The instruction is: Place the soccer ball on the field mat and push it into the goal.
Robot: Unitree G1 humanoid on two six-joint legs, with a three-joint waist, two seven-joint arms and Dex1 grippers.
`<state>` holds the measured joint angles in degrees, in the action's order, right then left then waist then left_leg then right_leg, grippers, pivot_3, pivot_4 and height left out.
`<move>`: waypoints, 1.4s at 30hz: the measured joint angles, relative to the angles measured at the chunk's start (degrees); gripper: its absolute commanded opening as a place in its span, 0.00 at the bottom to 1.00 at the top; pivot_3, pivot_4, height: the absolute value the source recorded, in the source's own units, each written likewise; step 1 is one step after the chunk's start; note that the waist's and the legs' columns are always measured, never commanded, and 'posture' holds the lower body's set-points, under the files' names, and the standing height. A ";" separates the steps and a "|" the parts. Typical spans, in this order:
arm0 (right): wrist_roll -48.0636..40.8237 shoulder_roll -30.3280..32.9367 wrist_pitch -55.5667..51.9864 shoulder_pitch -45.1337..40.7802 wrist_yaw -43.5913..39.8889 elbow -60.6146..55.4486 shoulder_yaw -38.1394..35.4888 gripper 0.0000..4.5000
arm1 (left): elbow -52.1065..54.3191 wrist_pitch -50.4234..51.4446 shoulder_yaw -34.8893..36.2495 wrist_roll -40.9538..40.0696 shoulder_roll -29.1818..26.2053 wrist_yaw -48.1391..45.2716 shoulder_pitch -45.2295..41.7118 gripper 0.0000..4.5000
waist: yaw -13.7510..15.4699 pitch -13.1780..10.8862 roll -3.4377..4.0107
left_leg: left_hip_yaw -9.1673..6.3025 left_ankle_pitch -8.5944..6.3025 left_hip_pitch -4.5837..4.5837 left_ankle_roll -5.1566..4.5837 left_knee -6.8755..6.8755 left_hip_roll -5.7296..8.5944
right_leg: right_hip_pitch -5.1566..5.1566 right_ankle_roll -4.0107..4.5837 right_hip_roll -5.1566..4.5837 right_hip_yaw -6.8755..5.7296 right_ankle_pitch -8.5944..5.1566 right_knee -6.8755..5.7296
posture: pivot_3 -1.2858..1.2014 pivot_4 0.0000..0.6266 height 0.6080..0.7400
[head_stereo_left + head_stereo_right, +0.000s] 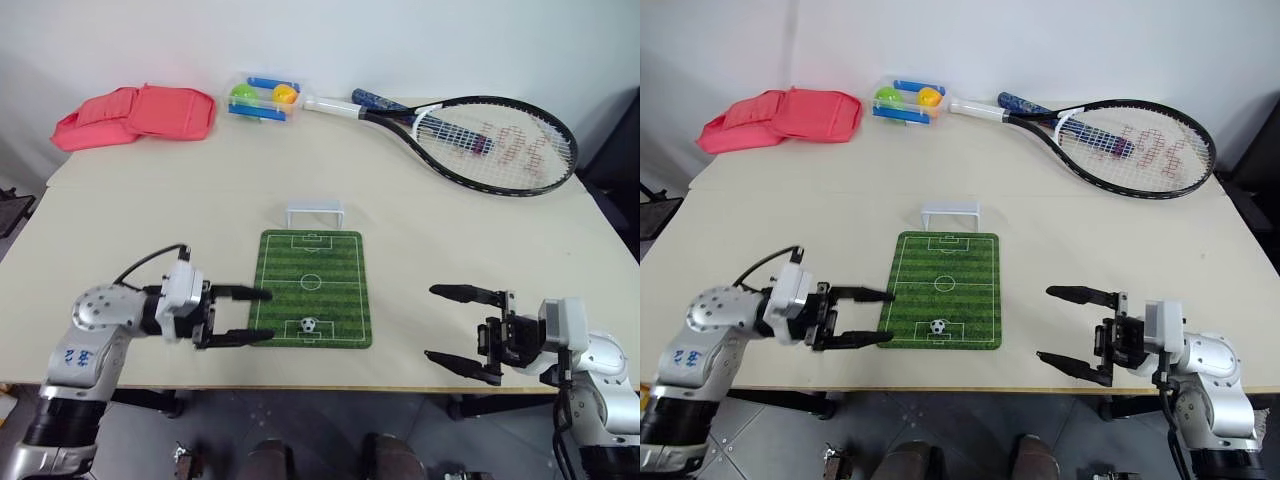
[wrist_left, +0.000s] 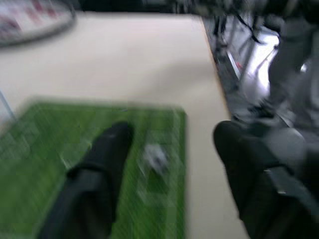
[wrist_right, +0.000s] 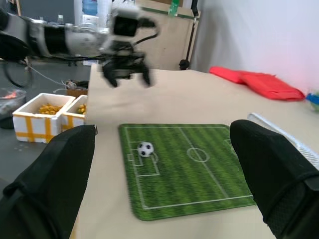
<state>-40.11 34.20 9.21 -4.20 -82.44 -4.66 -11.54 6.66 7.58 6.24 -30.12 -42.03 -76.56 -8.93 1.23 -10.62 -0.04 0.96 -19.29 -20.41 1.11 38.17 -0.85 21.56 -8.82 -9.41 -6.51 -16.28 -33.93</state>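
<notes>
Qty: 1 soccer ball (image 1: pixel 308 324) on 1 field mat (image 1: pixel 312 258), 1 goal (image 1: pixel 315 213), 1 racket (image 1: pixel 490 140). Left pincer (image 1: pixel 258 315), right pincer (image 1: pixel 440 324): both released, empty. Beige desk (image 1: pixel 480 240), white wall.

The soccer ball (image 1: pixel 308 324) (white, black-patched) rests on the striped field mat (image 1: pixel 330 275); the white goal (image 1: pixel 315 213) stands just beyond the mat's far edge.

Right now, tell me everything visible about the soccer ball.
The ball is tiny and round, white with black patches, and looks hard and smooth. It rests free on the mat, in the marked box at the end nearest the robot, opposite the goal that stands just off the far end. Only the mat touches it. The left tool sits open beside it at the mat's left edge, fingertips clear of it.
</notes>
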 measured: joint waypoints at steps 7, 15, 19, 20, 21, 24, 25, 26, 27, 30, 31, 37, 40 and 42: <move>1.18 -1.19 3.34 -0.92 -2.89 4.15 0.12 1.00 | 1.05 -2.60 -1.59 1.04 1.11 -0.67 9.09 0.01 | 0.31 -0.01 0.01 | -0.01 -0.04 -0.03 0.00 0.04 0.00 | 0.00 0.00 0.00 -0.01 0.00 0.01 | 0.52 0.24 1.00; 1.88 -1.46 4.49 -0.76 -2.91 5.24 0.03 1.00 | 1.26 -1.88 -8.76 4.42 7.60 4.79 3.30 0.01 | 0.16 0.00 0.03 | 0.03 -0.03 0.00 0.01 0.04 0.01 | 0.00 0.00 0.01 0.02 0.00 -0.03 | 0.52 0.24 1.00; 2.20 -1.90 4.66 0.08 -2.55 5.13 0.00 1.00 | -5.55 -0.70 -11.99 6.96 10.38 6.26 -3.30 0.01 | 0.42 0.00 0.04 | 0.01 -0.03 -0.02 0.01 0.09 0.02 | -0.01 0.00 0.01 0.00 0.00 -0.06 | 0.52 0.24 1.00; 2.38 -2.26 4.70 0.10 -2.36 5.01 0.07 1.00 | -7.38 -0.33 -12.42 7.36 11.07 6.53 -5.05 0.01 | 0.41 0.00 0.03 | 0.02 -0.03 -0.03 0.00 0.12 0.02 | 0.00 0.00 0.01 0.00 0.00 -0.05 | 0.52 0.24 1.00; 2.43 -2.40 4.84 0.28 -2.05 4.87 0.01 1.00 | -9.11 -0.12 -13.09 7.87 11.51 6.49 -6.78 0.01 | 0.30 0.00 0.03 | 0.03 -0.03 -0.02 0.00 0.12 0.03 | -0.01 -0.03 0.01 0.02 0.02 -0.06 | 0.52 0.24 1.00; 2.51 -2.53 5.55 0.72 -1.01 4.37 -0.17 1.00 | -12.97 -0.34 -14.39 9.32 12.25 6.23 -9.74 0.01 | 0.02 0.01 0.04 | 0.09 -0.04 0.00 -0.01 0.06 0.02 | 0.01 -0.04 0.01 0.04 0.02 -0.02 | 0.52 0.24 1.00; 2.55 -2.53 5.69 1.03 -0.66 4.25 -0.19 1.00 | -14.65 -0.77 -14.63 9.98 12.75 6.23 -10.71 0.01 | 0.01 0.01 0.04 | 0.09 -0.04 0.00 -0.01 0.05 0.01 | 0.01 -0.03 0.03 0.04 0.02 -0.01 | 0.52 0.24 1.00; 2.64 -2.59 5.76 1.24 -0.39 4.01 -0.20 1.00 | -16.23 -1.38 -14.78 10.52 13.32 6.39 -11.64 0.01 | 0.06 0.01 0.04 | 0.09 -0.04 0.00 -0.01 0.05 0.01 | 0.01 -0.03 0.04 0.04 0.02 -0.01 | 0.52 0.24 1.00; 2.75 -2.65 5.87 1.58 -0.02 3.63 -0.23 1.00 | -18.45 -2.12 -14.85 11.23 14.28 6.58 -13.06 0.01 | 0.12 0.01 0.04 | 0.09 -0.04 0.00 -0.01 0.08 0.02 | 0.01 -0.04 0.03 0.04 0.02 -0.03 | 0.52 0.24 1.00; 3.03 -3.24 6.15 2.16 1.13 2.51 -0.14 1.00 | -24.98 -5.05 -14.48 13.25 17.12 9.46 -17.73 0.01 | 0.46 0.00 0.03 | 0.08 -0.04 -0.03 -0.01 0.19 0.03 | -0.02 -0.07 0.02 0.04 0.04 -0.02 | 0.52 0.24 1.00; 3.09 -3.34 6.28 2.15 1.45 2.43 -0.11 1.00 | -26.46 -5.79 -14.11 13.81 17.68 10.67 -18.92 0.01 | 0.45 0.00 0.03 | 0.07 -0.04 -0.04 -0.02 0.22 0.03 | -0.02 -0.07 0.03 0.04 0.04 -0.01 | 0.52 0.24 1.00; 4.19 -5.10 8.31 2.56 5.43 2.27 -0.34 1.00 | -41.12 -17.03 -7.96 15.85 24.80 22.49 -28.67 0.01 | 0.37 -0.03 -0.03 | 0.05 -0.06 -0.10 -0.05 0.26 0.03 | -0.02 -0.09 0.03 0.00 0.05 0.00 | 0.52 0.24 1.00; 4.95 -7.93 9.31 2.58 10.25 1.92 -0.58 1.00 | -40.05 -19.15 -5.37 12.89 24.21 19.04 -29.64 0.01 | -0.22 -0.02 -0.01 | 0.17 -0.06 -0.03 -0.05 0.12 0.02 | 0.02 -0.10 0.02 0.06 0.06 0.03 | 0.52 0.24 1.00; 5.77 -8.69 9.74 2.24 13.36 1.95 -0.93 1.00 | -37.61 -18.49 -4.43 10.80 21.76 15.36 -27.88 0.01 | -0.93 -0.01 0.00 | 0.19 -0.06 -0.01 -0.05 0.03 0.01 | 0.06 -0.09 0.03 0.07 0.05 0.03 | 0.52 0.24 1.00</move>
<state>-34.33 25.51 18.95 -1.96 -69.09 -2.71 -12.47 -30.95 -10.91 1.81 -19.32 -20.27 -61.20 -36.81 0.30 -10.63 -0.04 1.15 -19.35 -20.42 1.06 38.19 -0.85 21.62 -8.91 -9.38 -6.45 -16.23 -33.90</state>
